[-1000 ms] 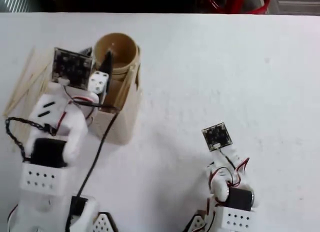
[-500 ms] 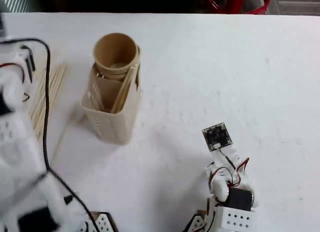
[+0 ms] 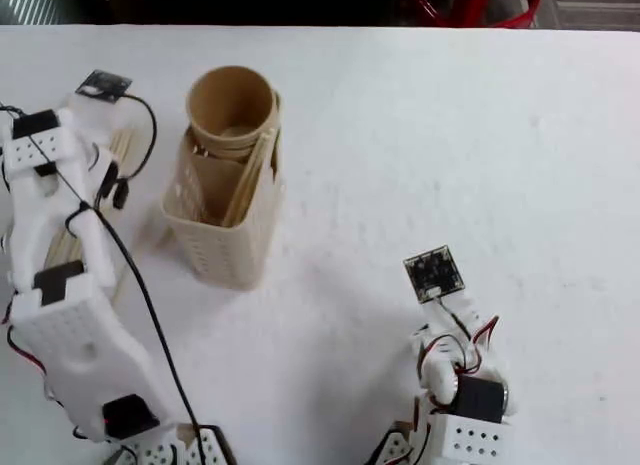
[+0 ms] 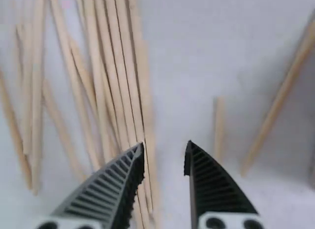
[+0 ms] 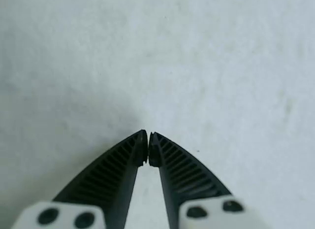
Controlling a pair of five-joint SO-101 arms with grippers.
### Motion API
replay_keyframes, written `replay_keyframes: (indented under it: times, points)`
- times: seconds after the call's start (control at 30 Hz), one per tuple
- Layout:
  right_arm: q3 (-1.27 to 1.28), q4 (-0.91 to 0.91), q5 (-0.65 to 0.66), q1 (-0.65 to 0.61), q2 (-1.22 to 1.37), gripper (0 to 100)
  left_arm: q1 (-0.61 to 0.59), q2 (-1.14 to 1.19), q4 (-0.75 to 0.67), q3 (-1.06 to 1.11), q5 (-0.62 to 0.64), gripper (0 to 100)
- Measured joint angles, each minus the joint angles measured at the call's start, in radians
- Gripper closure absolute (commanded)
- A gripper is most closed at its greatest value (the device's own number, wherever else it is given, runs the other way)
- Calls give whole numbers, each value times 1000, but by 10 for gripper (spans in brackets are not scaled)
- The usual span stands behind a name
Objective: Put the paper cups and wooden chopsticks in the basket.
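Note:
A cream perforated basket (image 3: 222, 247) stands left of the table's middle. A tan paper cup (image 3: 231, 107) sits upright in its far end, and wooden chopsticks (image 3: 249, 178) lean inside it. More loose chopsticks (image 3: 119, 150) lie on the table left of the basket, spread as a bundle (image 4: 110, 76) in the left wrist view. My left gripper (image 4: 164, 156) hangs open just above that bundle, nothing between its fingers. The left arm (image 3: 62, 245) covers much of the pile from above. My right gripper (image 5: 147, 146) is shut and empty over bare table; its arm (image 3: 452, 370) is at the front right.
The white table (image 3: 450, 155) stretches wide to the right of the basket. A red frame (image 3: 470, 3) shows beyond the far edge. A black cable (image 3: 150, 315) trails along the left arm toward the table's front.
The left arm has left the basket, where it stood a second ago, and swung left over the loose chopsticks. The right arm has not moved.

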Motion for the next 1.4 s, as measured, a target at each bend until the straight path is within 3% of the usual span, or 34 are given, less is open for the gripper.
replay_keyframes:
  times: [0.33,0.57,0.8,1.0,1.27,1.4]
  points:
    - [0,0,0,0,0,979,-3,227,21,-169,-8,902]
    - [0,0,0,0,0,979,-80,371,25,-347,-11,908]
    - [0,0,0,0,0,979,-83,462,35,-422,-94,969]
    - [0,0,0,0,0,979,-81,468,130,-463,-97,977]
    - [0,0,0,0,0,979,-106,473,364,-628,-98,978]
    - [0,0,0,0,0,979,-109,407,390,-635,-80,978]
